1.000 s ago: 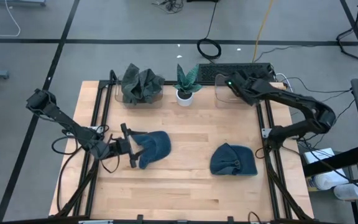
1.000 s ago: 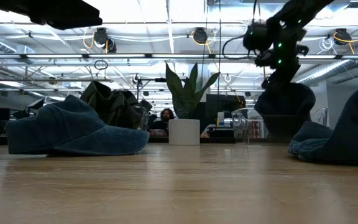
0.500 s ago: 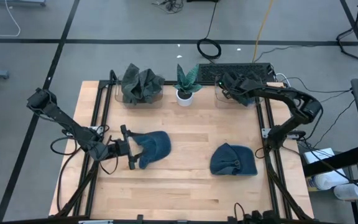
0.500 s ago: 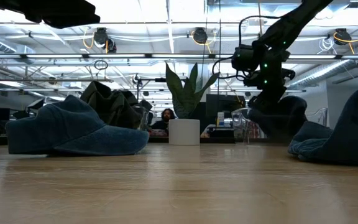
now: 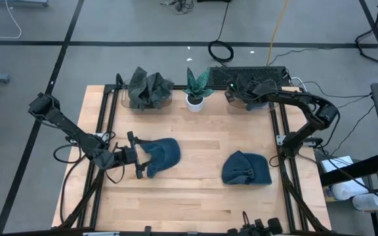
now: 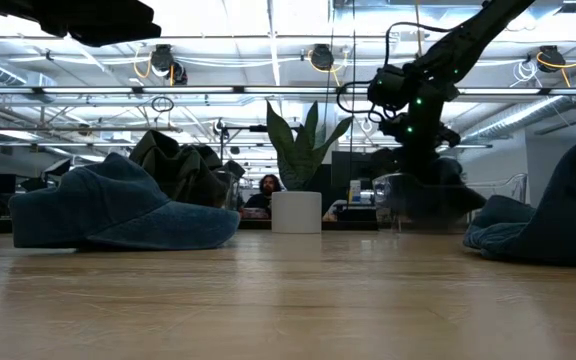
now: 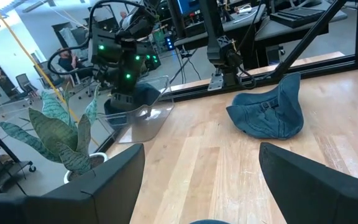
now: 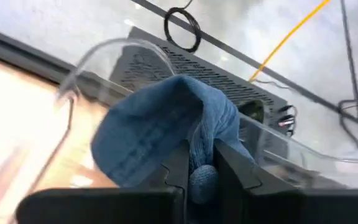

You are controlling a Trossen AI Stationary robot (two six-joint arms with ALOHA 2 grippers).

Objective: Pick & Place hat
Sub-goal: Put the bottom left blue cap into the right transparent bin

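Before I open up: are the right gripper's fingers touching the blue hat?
Touching. The right wrist view shows the right gripper fingers pinching a fold of the blue hat.

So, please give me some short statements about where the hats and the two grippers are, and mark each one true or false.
1. The right gripper is shut on a blue hat above the clear bin. True.
2. The left gripper holds a hat in the air. False: it is open, well above the table beside the left hat.
3. Two hats lie on the table. True: the left hat and the right hat.
4. The potted plant lies tipped over. False: it stands upright.
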